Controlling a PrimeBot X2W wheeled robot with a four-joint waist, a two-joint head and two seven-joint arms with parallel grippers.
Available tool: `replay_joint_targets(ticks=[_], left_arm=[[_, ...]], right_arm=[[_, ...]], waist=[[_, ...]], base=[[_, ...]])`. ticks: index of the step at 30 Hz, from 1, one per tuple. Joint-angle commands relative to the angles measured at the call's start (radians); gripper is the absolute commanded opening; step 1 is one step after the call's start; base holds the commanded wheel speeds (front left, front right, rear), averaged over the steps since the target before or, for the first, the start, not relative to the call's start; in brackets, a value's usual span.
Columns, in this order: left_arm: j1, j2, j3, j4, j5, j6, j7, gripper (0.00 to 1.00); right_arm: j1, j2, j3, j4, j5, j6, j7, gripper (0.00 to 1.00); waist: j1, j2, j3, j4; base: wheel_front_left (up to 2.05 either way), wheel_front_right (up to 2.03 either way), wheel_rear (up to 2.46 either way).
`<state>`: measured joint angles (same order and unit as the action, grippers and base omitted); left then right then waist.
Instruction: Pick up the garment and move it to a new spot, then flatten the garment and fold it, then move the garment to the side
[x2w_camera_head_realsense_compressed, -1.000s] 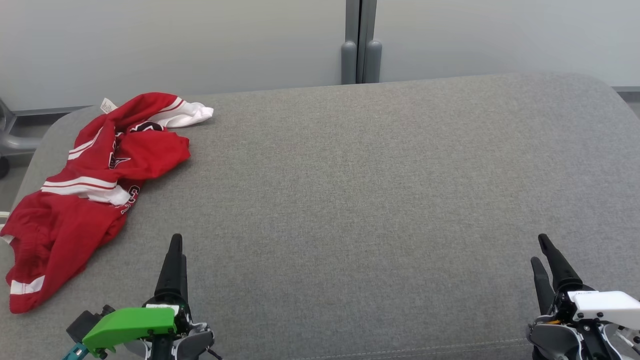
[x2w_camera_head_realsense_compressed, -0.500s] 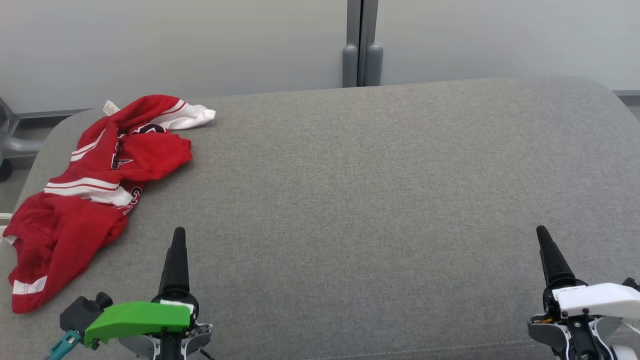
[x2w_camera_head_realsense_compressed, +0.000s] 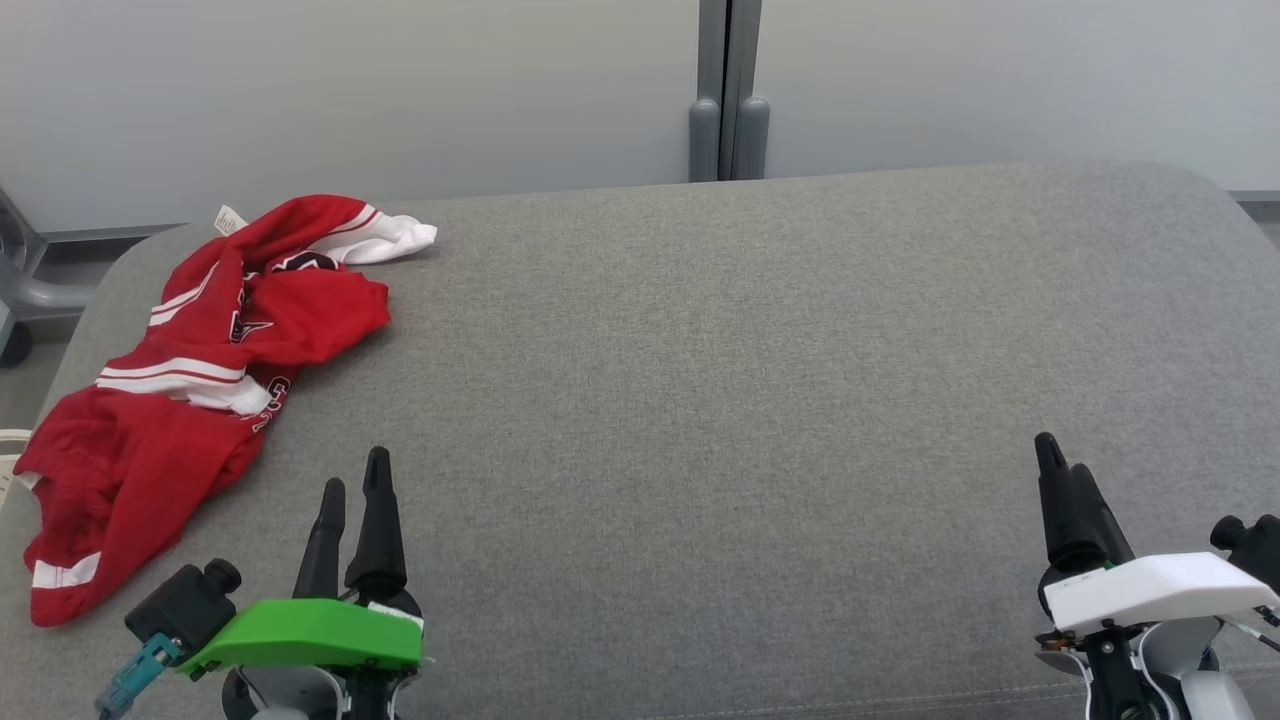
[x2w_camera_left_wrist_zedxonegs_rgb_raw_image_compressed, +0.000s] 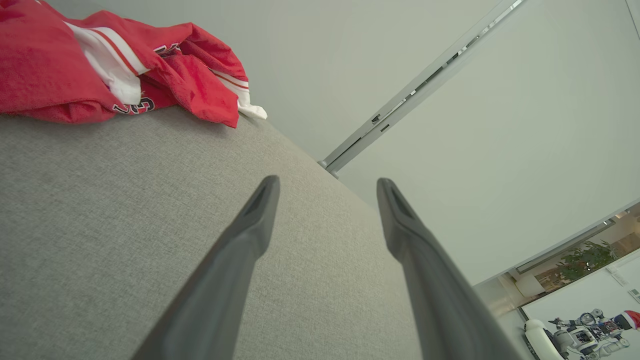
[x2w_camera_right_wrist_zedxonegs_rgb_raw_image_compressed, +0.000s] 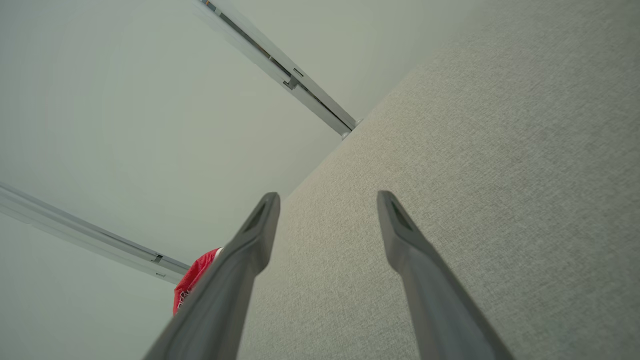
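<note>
Garment sits far left on the grey upholstered surface. It's red with white stripes, crumpled in a heap, and its lower end runs to the surface's left edge. A white cuff points toward the back edge and a small white tag sticks up at the far end. Black lettering on it is too creased to read.

My left gripper is just right of the heap's near end, close but not touching, fingers pointing away from me. Left wrist view shows it spread wide and empty, grey fabric under the gap, garment in that view's top left corner.

Behind the surface are pale wall panels with a grey post at the seam.

My right gripper is far right, well apart from the garment. Its fingers overlap in the head view, so the gap is hard to judge there. Right wrist view shows it spread and empty over the fabric. The red sliver beside its left finger is probably the garment.
</note>
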<state>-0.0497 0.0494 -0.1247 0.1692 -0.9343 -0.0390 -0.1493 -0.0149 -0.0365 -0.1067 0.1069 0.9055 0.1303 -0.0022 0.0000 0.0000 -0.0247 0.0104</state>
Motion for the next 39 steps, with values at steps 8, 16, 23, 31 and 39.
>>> replay_joint_targets(ticks=[8, 16, 23, 31, 39], left_arm=[[0.019, 0.040, 0.005, 0.003, 0.187, 0.021, -0.022, 1.00], [0.043, 0.051, 0.013, -0.003, 0.282, 0.037, -0.034, 1.00], [0.067, 0.063, 0.019, -0.012, 0.367, 0.046, -0.046, 1.00], [0.087, 0.072, 0.027, -0.021, 0.456, 0.053, -0.059, 1.00], [0.100, 0.077, 0.026, -0.004, 0.521, 0.053, -0.071, 1.00]], right_arm=[[0.004, -0.009, 0.058, -0.022, -0.189, 0.000, -0.046, 1.00], [0.015, -0.010, 0.090, -0.026, -0.293, 0.000, -0.075, 1.00], [0.021, -0.011, 0.118, -0.028, -0.384, 0.000, -0.102, 1.00], [0.028, -0.012, 0.145, -0.024, -0.486, 0.000, -0.133, 1.00], [0.032, -0.013, 0.169, -0.023, -0.562, 0.001, -0.160, 1.00]], waist=[[0.0000, 0.0000, -0.008, -0.003], [0.0000, 0.0000, -0.014, -0.005], [0.0000, 0.0000, -0.019, -0.005], [0.0000, 0.0000, -0.023, -0.003], [0.0000, 0.0000, -0.025, -0.002]], base=[[0.00, 0.00, 0.00], [0.00, 0.00, 0.00], [0.00, 0.00, 0.00], [0.00, 0.00, 0.00], [0.00, 0.00, 0.00]])
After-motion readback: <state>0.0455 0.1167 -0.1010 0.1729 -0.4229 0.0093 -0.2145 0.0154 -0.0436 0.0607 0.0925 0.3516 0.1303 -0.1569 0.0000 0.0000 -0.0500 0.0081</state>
